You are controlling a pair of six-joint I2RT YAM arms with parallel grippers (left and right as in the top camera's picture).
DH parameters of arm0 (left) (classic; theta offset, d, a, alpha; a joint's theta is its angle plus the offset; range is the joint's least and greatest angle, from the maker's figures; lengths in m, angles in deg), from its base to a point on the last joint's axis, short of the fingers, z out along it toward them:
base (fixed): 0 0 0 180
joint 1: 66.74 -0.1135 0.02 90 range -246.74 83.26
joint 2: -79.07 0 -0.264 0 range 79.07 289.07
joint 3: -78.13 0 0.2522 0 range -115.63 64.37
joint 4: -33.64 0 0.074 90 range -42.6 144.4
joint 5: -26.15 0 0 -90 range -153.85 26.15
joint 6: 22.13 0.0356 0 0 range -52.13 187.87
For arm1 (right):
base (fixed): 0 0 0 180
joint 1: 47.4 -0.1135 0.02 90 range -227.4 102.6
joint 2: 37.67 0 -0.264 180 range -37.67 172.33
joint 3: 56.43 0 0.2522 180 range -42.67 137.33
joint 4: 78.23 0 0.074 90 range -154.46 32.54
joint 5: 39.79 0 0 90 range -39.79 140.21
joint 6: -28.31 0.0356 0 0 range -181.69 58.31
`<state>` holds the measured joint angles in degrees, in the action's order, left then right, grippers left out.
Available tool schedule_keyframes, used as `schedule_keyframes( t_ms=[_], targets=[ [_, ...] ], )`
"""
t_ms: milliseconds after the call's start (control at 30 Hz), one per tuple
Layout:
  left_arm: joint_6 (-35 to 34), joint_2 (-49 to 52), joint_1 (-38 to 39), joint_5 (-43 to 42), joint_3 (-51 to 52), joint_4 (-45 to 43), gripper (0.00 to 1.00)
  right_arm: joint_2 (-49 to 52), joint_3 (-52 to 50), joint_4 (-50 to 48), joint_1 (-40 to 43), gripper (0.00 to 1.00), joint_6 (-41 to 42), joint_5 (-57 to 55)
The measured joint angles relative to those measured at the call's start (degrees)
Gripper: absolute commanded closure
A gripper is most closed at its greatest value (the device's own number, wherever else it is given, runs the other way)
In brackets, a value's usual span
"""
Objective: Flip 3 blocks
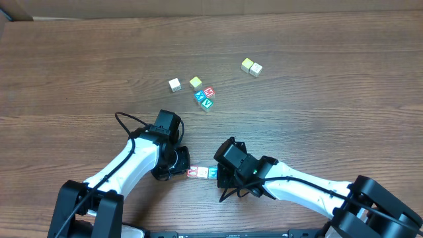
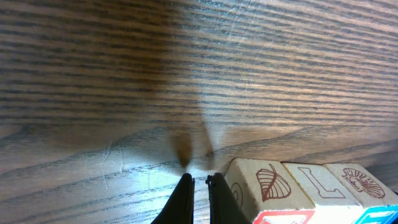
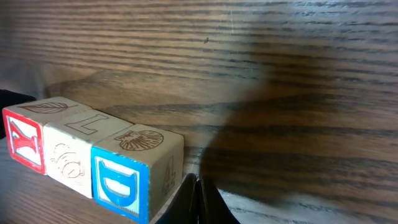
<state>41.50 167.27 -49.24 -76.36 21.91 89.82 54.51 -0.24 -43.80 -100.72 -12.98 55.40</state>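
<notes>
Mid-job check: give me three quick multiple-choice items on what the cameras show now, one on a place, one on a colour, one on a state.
1. Where is the row of three blocks?
A) on the table between the left gripper and the right gripper
B) stacked in a tower
C) held in the air

2. What colour frames the letter on the D block?
A) green
B) blue
C) yellow

3. How do the right gripper's jaws stand?
A) wide open
B) shut on a block
C) shut, holding nothing

Answers:
1 A: the overhead view shows the row lying between both arm tips.
2 B: the right wrist view shows a blue border.
3 C: the fingers meet beside the block with nothing between them.
</notes>
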Motion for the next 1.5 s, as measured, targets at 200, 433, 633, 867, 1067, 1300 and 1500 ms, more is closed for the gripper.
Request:
schedule_keyframes(
  t_ms=[200,433,633,867,1067,1300,1500],
  targets=[
    [0.07,0.0,0.0,-0.63,0.0,0.2,0.96,0.09,0.0,-1.57,0.0,0.96,-1.09,0.37],
    [3.08,0.0,0.0,-2.34,0.0,0.72,0.96,0.09,0.0,-1.81,0.0,0.96,-2.03,0.39],
    [5.68,0.0,0.0,-2.58,0.0,1.77,0.96,0.09,0.0,-1.79,0.0,0.96,-2.25,0.39],
    [7.08,0.0,0.0,-2.99,0.0,2.32,0.96,0.09,0.0,-1.79,0.0,0.96,-2.25,0.39],
    [7.32,0.0,0.0,-2.97,0.0,2.1,0.95,0.09,0.0,-1.97,0.0,0.96,-2.71,0.39],
    [8.7,0.0,0.0,-2.95,0.0,2.01,0.96,0.09,0.0,-2.32,0.04,0.96,-4.98,0.35],
    [10.4,0.0,0.0,-2.95,0.0,2.01,0.96,0.09,0.0,-2.73,0.09,0.96,-6.78,0.37]
  ],
)
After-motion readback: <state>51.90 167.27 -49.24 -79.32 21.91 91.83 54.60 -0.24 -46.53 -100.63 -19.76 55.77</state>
